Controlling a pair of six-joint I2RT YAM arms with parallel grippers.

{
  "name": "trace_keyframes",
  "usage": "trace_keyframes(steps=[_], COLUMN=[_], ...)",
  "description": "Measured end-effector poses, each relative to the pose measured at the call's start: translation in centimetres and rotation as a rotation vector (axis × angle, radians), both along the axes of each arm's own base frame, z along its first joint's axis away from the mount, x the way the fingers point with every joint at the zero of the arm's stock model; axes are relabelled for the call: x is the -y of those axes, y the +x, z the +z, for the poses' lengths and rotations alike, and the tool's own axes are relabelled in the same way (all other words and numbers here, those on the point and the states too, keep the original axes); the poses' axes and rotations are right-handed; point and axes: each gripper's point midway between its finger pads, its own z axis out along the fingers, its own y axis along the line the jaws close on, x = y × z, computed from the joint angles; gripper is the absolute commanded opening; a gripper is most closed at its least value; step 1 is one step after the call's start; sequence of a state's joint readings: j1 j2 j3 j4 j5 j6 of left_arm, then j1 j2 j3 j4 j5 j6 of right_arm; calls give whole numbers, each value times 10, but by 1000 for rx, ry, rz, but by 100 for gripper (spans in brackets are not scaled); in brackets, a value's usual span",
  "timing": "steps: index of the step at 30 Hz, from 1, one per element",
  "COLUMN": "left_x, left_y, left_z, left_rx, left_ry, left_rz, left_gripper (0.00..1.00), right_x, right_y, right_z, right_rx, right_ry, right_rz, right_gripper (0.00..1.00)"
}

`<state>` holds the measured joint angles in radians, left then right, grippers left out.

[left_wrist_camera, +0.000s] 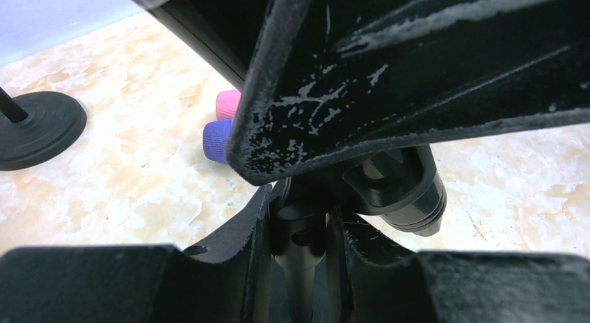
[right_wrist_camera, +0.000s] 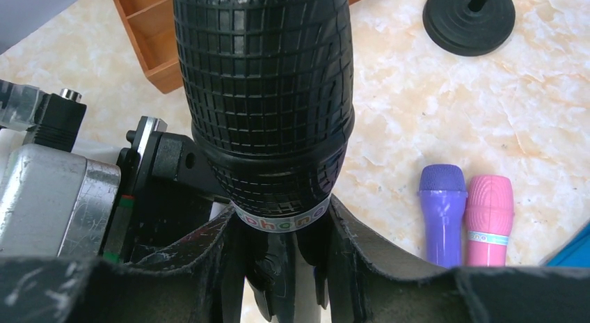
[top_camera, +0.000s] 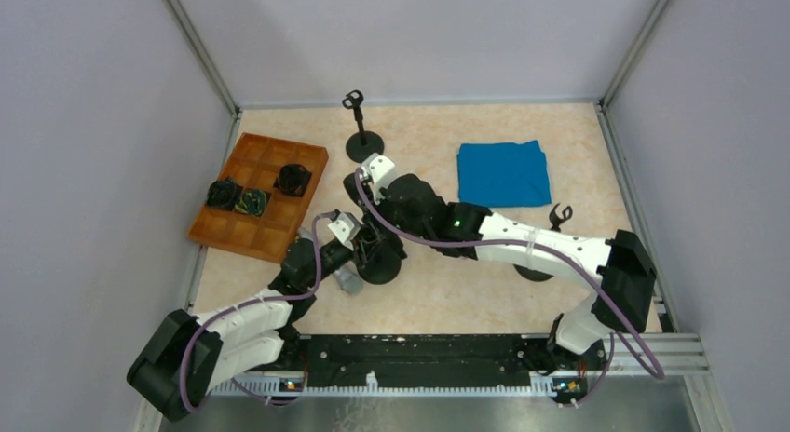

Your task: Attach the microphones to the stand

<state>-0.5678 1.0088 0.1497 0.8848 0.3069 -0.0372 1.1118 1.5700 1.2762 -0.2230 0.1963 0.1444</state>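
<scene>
My right claw (right_wrist_camera: 285,224) is clamped on the black grid-headed stick microphone (right_wrist_camera: 263,79). It holds the microphone upright over the middle of the beige marbled table (right_wrist_camera: 417,107), just right of the near corner of the brown wooden compartment tray (top_camera: 261,195). My left claw (left_wrist_camera: 300,222) is pressed together around the thin post of the black round-based stand (top_camera: 380,266) just below. I cannot tell whether the microphone sits in its clip. The purple stick microphone (right_wrist_camera: 442,211) and pink stick microphone (right_wrist_camera: 489,215) lie touching, side by side, on the table to its right. A second black stand (top_camera: 360,125) rises at the far edge, with a folded blue cloth (top_camera: 503,171) to its right.
</scene>
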Motion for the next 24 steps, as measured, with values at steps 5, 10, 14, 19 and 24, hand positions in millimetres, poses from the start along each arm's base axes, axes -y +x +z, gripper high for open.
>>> trace_keyframes(steps=[5,10,14,19,24], left_x=[-1,-1,-1,-2,-3], left_y=[0,0,0,-1,-1], left_z=[-1,-1,-1,-2,-2], left_rx=[-6,-9,-10,-9,-13], left_ry=[1,0,-1,5,3], left_rz=[-1,-1,-3,-14,-20], left_gripper=[0,0,0,0,0], right_x=[0,0,0,-1,-3], right_y=[-1,-1,-1,-2,1], right_z=[-1,-1,0,5,11], right_rx=[13,16,15,-3,-7], right_ry=[-12,-16,-17,-47,-74], right_rz=[3,6,5,-4,-36], right_gripper=[0,0,1,20,43])
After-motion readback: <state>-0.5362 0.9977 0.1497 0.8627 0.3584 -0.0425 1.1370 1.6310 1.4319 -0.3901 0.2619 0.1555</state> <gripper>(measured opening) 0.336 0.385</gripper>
